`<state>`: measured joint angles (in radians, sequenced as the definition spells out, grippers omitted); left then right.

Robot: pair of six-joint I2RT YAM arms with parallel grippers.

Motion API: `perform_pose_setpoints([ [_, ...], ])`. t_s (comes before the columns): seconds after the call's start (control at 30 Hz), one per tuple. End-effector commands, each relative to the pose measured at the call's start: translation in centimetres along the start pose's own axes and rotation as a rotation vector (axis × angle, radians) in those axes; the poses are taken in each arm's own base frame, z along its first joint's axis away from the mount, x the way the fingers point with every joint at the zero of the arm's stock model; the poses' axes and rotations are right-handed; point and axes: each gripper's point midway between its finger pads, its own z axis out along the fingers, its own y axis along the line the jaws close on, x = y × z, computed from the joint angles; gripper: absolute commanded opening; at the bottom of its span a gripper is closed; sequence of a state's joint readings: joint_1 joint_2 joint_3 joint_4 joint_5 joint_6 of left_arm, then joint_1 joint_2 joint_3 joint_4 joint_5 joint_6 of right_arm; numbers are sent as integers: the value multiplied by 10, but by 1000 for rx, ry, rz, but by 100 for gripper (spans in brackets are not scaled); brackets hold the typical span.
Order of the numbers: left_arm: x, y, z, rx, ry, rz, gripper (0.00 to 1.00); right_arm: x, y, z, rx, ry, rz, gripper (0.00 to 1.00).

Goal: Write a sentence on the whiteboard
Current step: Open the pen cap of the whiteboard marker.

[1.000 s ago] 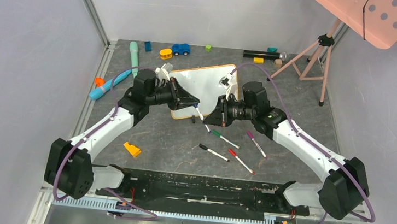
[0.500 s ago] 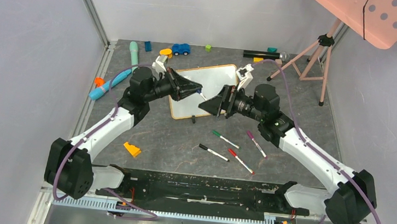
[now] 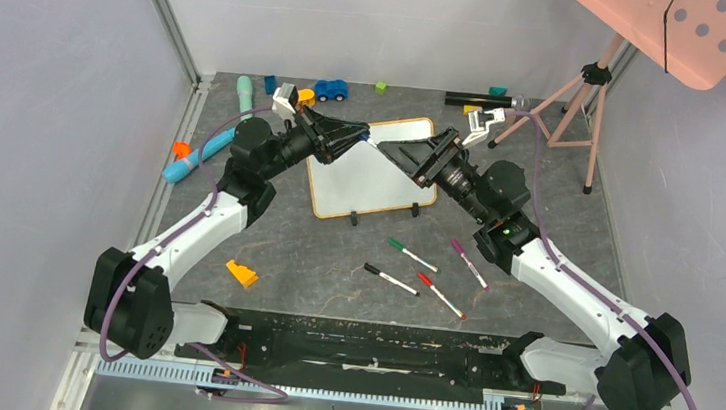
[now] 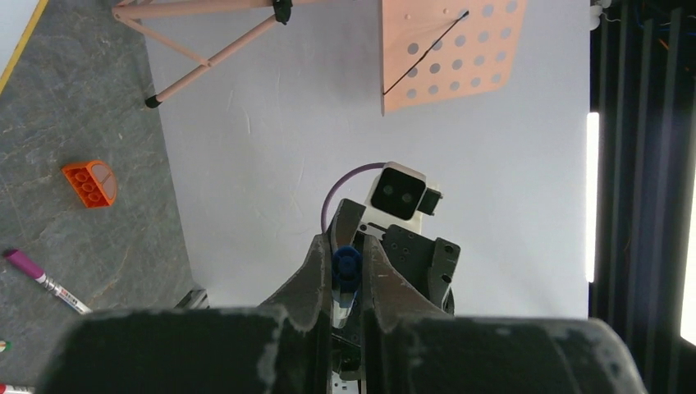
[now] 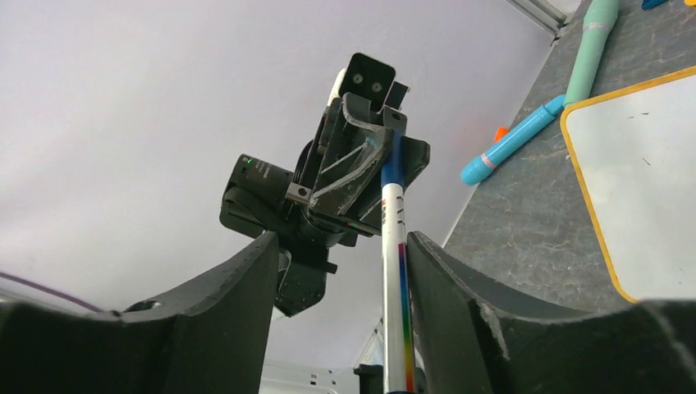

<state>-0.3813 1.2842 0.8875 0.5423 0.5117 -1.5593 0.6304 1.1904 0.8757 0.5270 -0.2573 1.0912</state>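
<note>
You have both claws meeting tip to tip in the air above the far part of the whiteboard [image 3: 381, 182]. The board lies flat on the grey table [image 3: 334, 253] between the two arms, with its two black clip feet on its near edge.

Your left claw [image 3: 359, 136] is clamped on the blue end of a marker [image 5: 395, 246]. The left wrist view shows that blue end pinched between the fingers.

Your right claw [image 3: 387, 146] faces it with its fingers well apart. The marker's white barrel runs down between them, close to one finger, and you cannot tell whether it touches.

Four loose pens [image 3: 410, 256] lie on the table near of the board, towards the right.
</note>
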Motion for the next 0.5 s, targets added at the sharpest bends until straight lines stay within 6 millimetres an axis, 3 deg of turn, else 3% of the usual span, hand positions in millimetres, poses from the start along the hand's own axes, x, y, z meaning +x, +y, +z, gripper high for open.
perform_pose_setpoints([
  [0.0,-3,-34,-3,90,-25,16,2,-18,18,3,-34,-69,46,57],
  [0.13,-4,-28,-7,86,-44,11,2,-10,10,5,-5,-31,56,52],
  [0.3,-1,-27,-7,71,-33,40,2,-9,5,3,29,-27,54,35],
  [0.47,3,-25,-5,58,-13,64,2,-7,2,1,36,-20,57,31],
])
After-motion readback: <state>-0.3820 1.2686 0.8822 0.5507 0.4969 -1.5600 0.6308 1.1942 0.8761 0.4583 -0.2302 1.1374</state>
